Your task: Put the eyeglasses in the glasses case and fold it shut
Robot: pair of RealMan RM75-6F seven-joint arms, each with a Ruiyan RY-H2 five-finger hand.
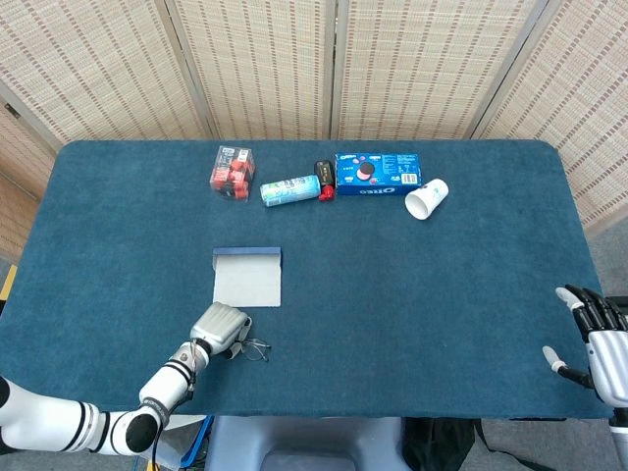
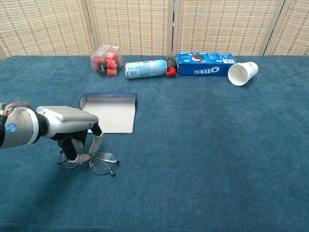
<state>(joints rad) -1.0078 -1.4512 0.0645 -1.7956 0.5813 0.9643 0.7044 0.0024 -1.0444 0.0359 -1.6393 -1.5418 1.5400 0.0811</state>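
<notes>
The thin wire eyeglasses [image 2: 96, 163] [image 1: 254, 348] lie on the blue cloth near the table's front left. My left hand [image 2: 70, 126] [image 1: 220, 328] is over their left half, its fingertips [image 2: 83, 157] pinched together on the frame where it lies on the cloth. The glasses case [image 2: 110, 112] [image 1: 247, 278] lies opened flat just behind them, pale inside with a dark blue rim. At the table's front right edge, my right hand [image 1: 592, 339] is open with spread fingers and holds nothing; the chest view does not show it.
Along the back stand a clear box of red items [image 2: 106, 60], a lying can [image 2: 145, 68], an Oreo box [image 2: 206, 63] and a tipped white paper cup [image 2: 242, 73]. Woven screens close off the far side.
</notes>
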